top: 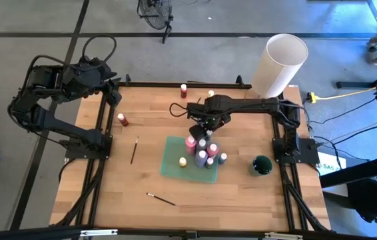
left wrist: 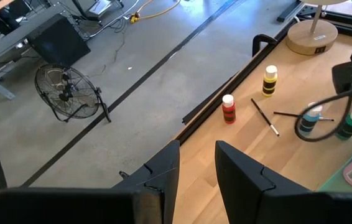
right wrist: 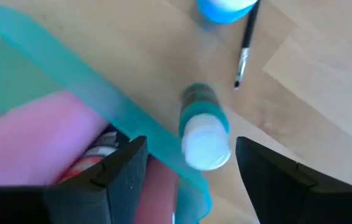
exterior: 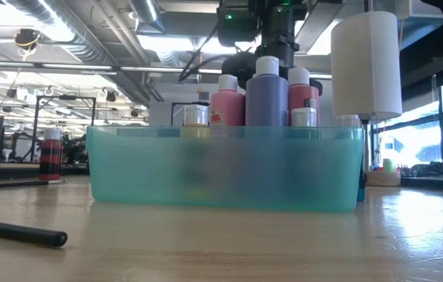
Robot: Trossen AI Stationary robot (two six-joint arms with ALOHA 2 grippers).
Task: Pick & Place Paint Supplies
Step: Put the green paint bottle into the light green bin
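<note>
1 green bottle (right wrist: 205, 134) stands between right gripper's (right wrist: 188, 171) open fingers, beside tray (right wrist: 70, 81)

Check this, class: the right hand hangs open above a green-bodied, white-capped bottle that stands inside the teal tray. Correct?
One detail is wrong. The right wrist view shows the green bottle standing on the wooden table just outside the teal tray, not inside it. The right hand does hang open above it.
</note>
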